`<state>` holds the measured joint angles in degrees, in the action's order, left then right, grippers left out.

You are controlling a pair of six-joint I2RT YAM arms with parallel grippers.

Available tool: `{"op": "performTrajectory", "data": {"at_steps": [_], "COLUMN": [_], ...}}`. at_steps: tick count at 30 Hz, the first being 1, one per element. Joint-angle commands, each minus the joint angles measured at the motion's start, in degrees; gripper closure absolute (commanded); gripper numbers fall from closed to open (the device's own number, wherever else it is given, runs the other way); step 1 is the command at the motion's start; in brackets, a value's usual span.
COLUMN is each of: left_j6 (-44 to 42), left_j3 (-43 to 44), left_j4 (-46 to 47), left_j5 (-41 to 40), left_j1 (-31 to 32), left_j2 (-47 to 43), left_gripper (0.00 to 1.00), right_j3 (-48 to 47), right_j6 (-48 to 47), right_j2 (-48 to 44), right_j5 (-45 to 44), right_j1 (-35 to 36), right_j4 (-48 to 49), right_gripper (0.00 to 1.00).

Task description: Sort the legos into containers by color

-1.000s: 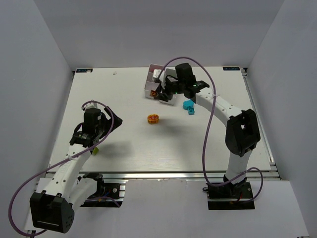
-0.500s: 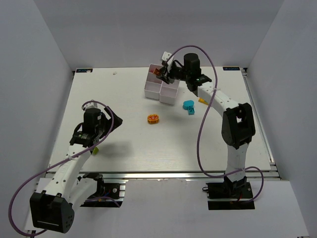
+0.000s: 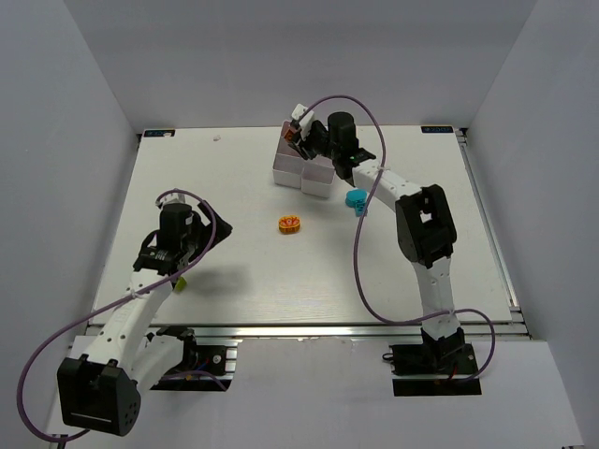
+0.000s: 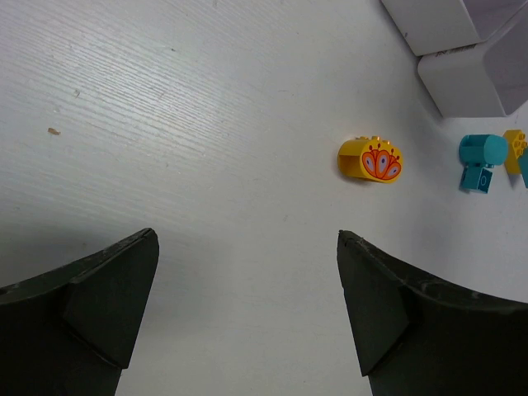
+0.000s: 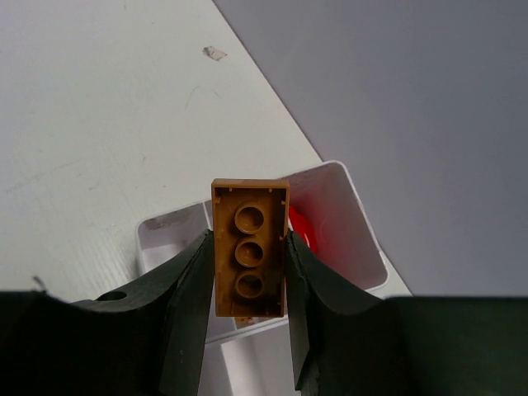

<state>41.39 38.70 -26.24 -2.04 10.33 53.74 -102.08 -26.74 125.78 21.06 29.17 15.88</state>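
"Which step was this?"

"Drop-off, I judged. The containers (image 3: 285, 175) sat beneath the right gripper (image 5: 248, 272), which pinched one brown brick (image 5: 250, 216). One red piece (image 5: 301, 233) lay in the bin below. Next: find the matching compartment, then release."

"The other?"

"The left gripper (image 4: 247, 313) stood spread, empty. Ahead of it lay two yellow bricks (image 4: 370, 160) and several cyan bricks (image 4: 481, 155)."

Two white arms here, left arm (image 3: 131, 313) and right arm (image 3: 386, 182), each with chunky black joint housings (image 3: 426, 234) and a purple cable (image 3: 346, 97) looping alongside. Up close, the left tool (image 4: 247, 280) shows matte black wedge fingers (image 4: 99, 305).
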Motion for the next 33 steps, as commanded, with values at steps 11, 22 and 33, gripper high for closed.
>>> {"op": "performTrajectory", "data": {"at_steps": [11,22,33], "left_j6": [0.0,0.0,0.8], "left_j3": [0.5,1.7,2.1], "left_j4": [0.0,-0.7,-2.7], "left_j5": [0.5,0.5,-1.6], "left_j1": [-0.1,-0.1,-0.1], "left_j2": [0.3,0.8,-0.7], "left_gripper": [0.02,0.02,0.02], "right_j3": [-6.7,-6.3,-1.5], "right_j6": [0.1,-1.2,-4.3], "right_j2": [6.9,7.5,-0.5], "right_j5": [-2.7,-2.6,5.3], "right_j1": [0.3,0.3,0.2], "right_j4": [6.0,7.1,2.9], "right_gripper": [0.77,0.38,0.37]}}
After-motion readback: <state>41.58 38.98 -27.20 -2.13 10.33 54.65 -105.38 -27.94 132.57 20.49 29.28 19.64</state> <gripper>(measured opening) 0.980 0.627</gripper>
